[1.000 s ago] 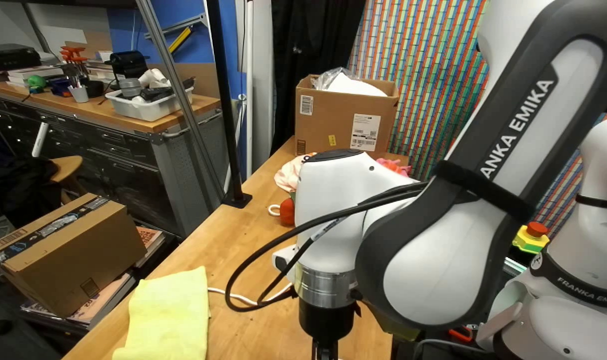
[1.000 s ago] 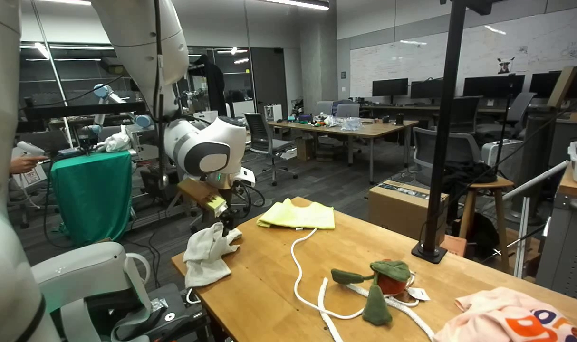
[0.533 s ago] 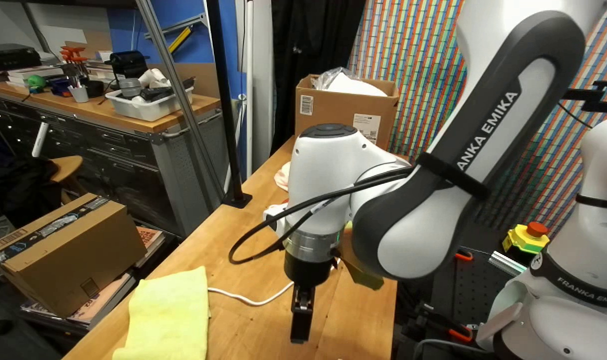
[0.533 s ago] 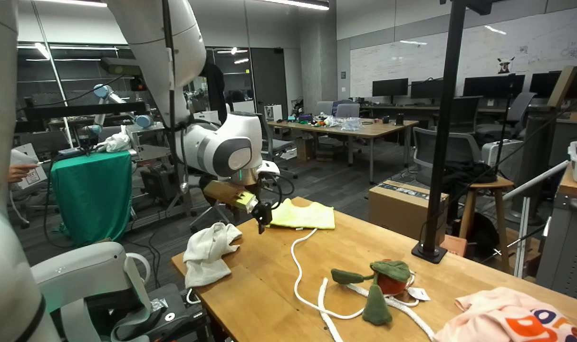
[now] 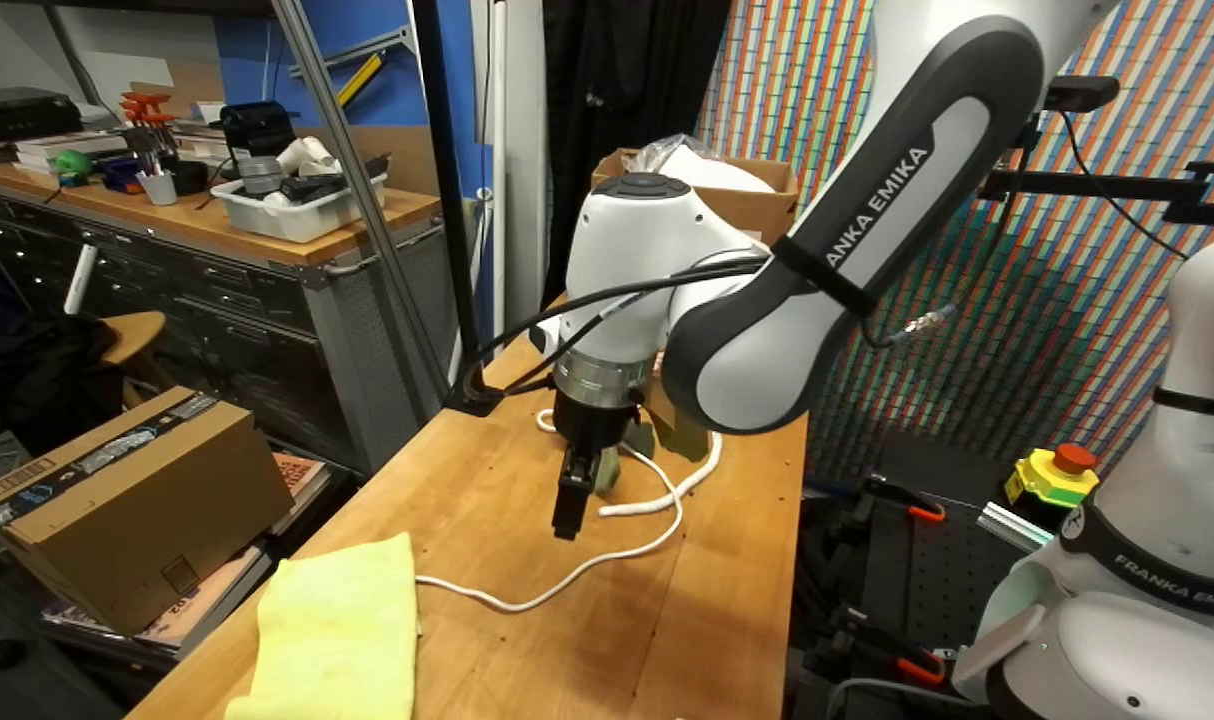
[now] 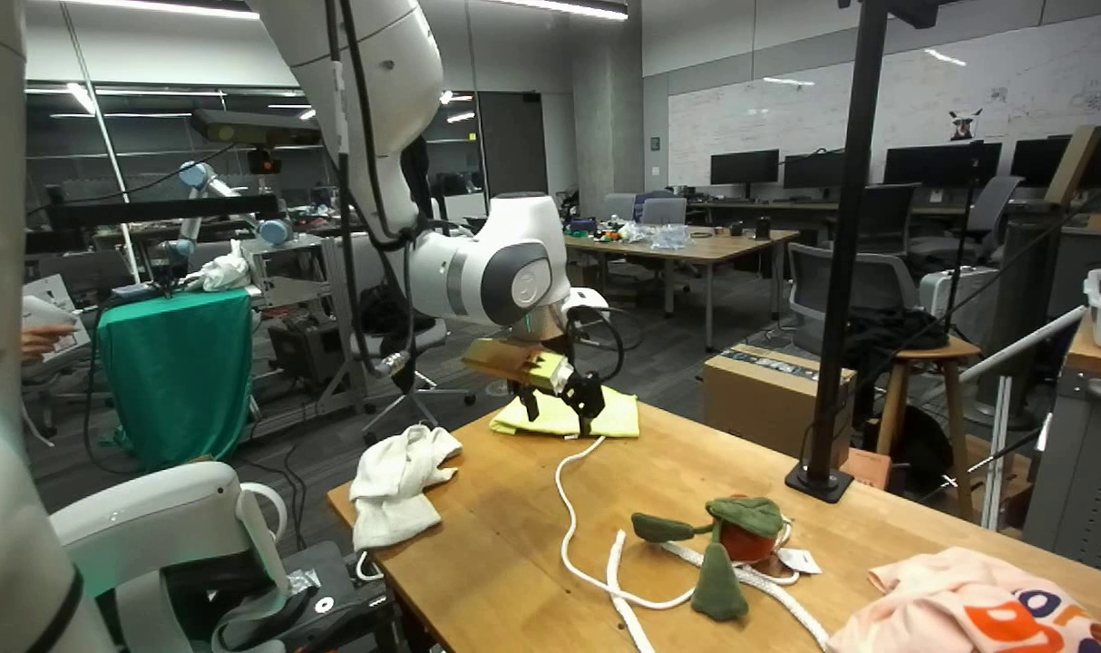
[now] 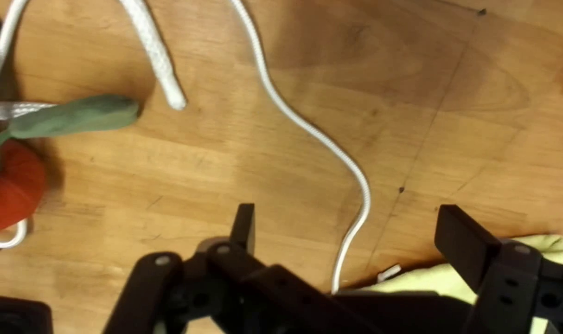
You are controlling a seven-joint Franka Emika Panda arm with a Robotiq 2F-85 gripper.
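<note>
While the arm [image 5: 887,195] slants down, its parted pincer [image 7: 347,225] overhangs the table [image 5: 712,640].

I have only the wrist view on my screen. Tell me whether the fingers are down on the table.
Observer: They're off it; both exterior views show the fingers hanging above the table.
Operator: Good. Name a cloth that my picture leaves out.
Observer: In an exterior view, a pale cloth lies crumpled at a corner of the table.
Operator: Now fill in what's cut off at my lower right.
Observer: That's the yellow cloth; in an exterior view it lies flat, close to the table's edge.
</note>
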